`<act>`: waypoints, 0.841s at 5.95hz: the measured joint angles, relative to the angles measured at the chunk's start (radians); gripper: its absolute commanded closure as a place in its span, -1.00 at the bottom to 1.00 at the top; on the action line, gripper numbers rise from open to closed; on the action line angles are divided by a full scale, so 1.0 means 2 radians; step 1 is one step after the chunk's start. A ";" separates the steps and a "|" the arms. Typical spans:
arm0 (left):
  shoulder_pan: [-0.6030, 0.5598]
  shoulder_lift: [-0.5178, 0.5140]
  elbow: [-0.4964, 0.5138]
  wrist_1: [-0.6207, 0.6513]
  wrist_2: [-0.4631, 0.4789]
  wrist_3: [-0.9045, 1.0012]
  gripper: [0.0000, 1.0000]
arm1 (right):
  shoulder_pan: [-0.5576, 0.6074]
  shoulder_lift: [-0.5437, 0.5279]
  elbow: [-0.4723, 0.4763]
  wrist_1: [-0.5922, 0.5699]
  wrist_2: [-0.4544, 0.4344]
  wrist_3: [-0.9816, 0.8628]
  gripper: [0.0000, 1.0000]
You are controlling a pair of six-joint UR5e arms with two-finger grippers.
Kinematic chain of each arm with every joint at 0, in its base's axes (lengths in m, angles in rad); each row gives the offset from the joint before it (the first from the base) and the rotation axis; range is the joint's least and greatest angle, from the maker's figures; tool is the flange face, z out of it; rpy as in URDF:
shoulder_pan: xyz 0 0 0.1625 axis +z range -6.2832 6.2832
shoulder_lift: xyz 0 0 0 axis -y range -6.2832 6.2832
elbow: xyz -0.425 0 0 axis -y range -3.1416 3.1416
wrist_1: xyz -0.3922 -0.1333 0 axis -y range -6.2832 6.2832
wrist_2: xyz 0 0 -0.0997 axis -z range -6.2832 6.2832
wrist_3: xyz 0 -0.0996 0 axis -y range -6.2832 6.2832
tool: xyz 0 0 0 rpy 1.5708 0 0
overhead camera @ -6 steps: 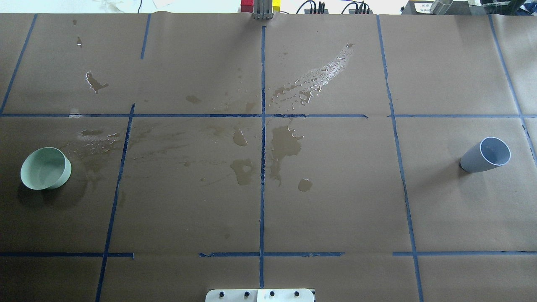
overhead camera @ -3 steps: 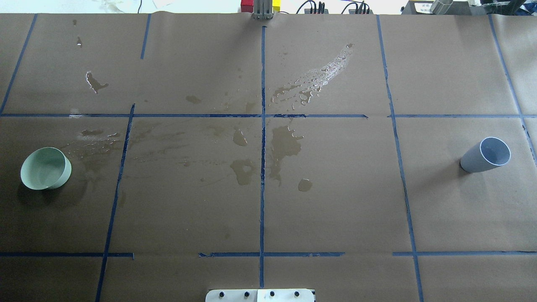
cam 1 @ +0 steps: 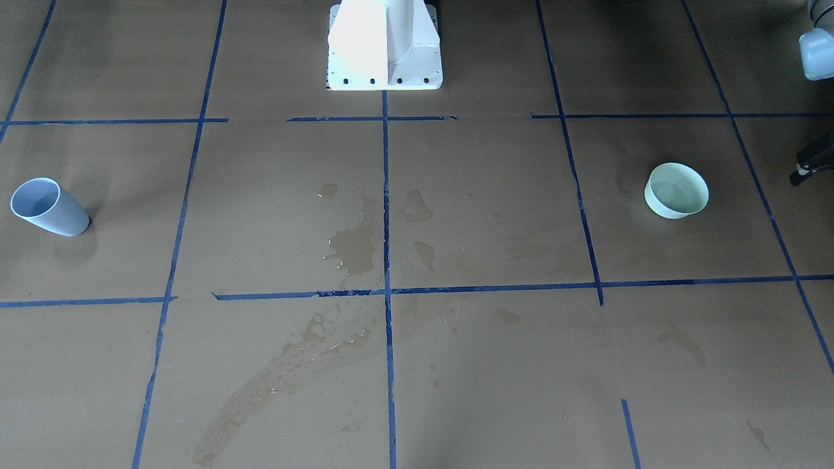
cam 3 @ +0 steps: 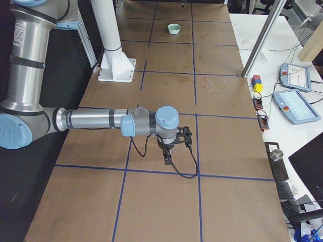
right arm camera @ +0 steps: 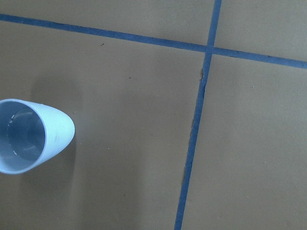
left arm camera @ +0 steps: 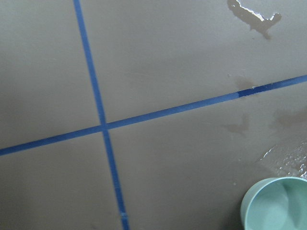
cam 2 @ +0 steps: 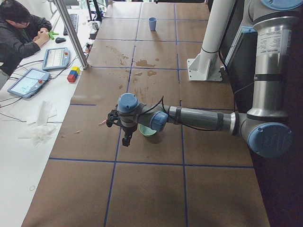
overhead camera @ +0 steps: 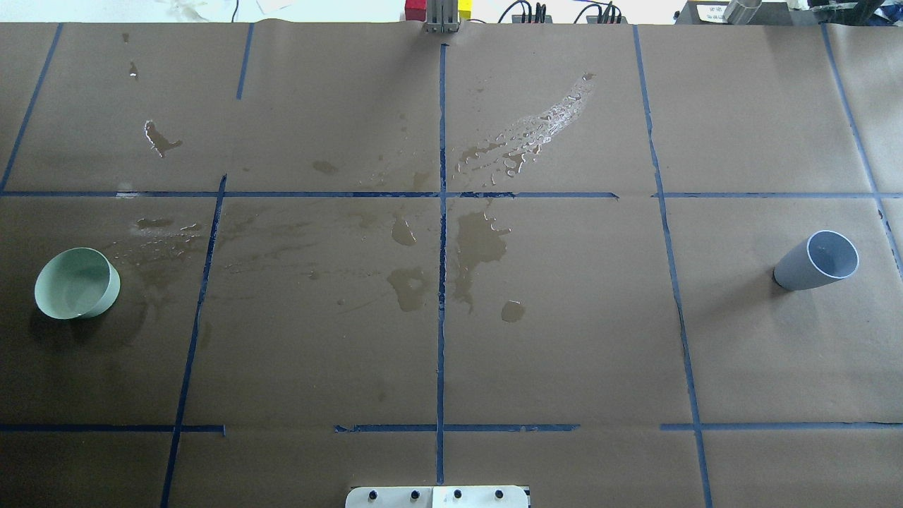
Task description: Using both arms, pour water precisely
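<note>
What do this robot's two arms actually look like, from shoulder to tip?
They match. The left arm and right arm are smooth silver-grey tubes joined by rounded joints with pale blue caps. A thin black cable loops loosely at each wrist. Each arm ends in a small black gripper, the left gripper and right gripper, each with two fingers.

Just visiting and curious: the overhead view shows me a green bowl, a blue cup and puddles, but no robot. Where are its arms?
Observer: The left side view shows the left arm stretched out level over the table, its left gripper hanging near the green bowl.
Operator: And the other arm?
Observer: The right side view shows the right arm stretched out likewise, the right gripper pointing down.
Operator: Anybody around?
Observer: Yes, a person sits at a white desk beside the table.
</note>
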 measured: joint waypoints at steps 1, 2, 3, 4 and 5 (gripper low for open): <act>0.039 0.021 0.002 -0.075 0.021 -0.088 -1.00 | 0.000 0.000 0.000 0.000 0.000 0.000 -1.00; 0.089 0.037 0.006 -0.142 0.052 -0.174 -1.00 | 0.000 0.000 0.000 0.000 0.000 -0.001 -1.00; 0.134 0.043 0.018 -0.190 0.075 -0.229 -1.00 | 0.000 0.000 0.000 0.000 0.000 -0.001 -1.00; 0.165 0.044 0.039 -0.222 0.084 -0.252 -1.00 | 0.000 0.000 0.000 0.000 0.000 -0.001 -1.00; 0.185 0.044 0.055 -0.240 0.087 -0.260 0.48 | 0.000 0.000 0.000 0.000 0.000 -0.001 -1.00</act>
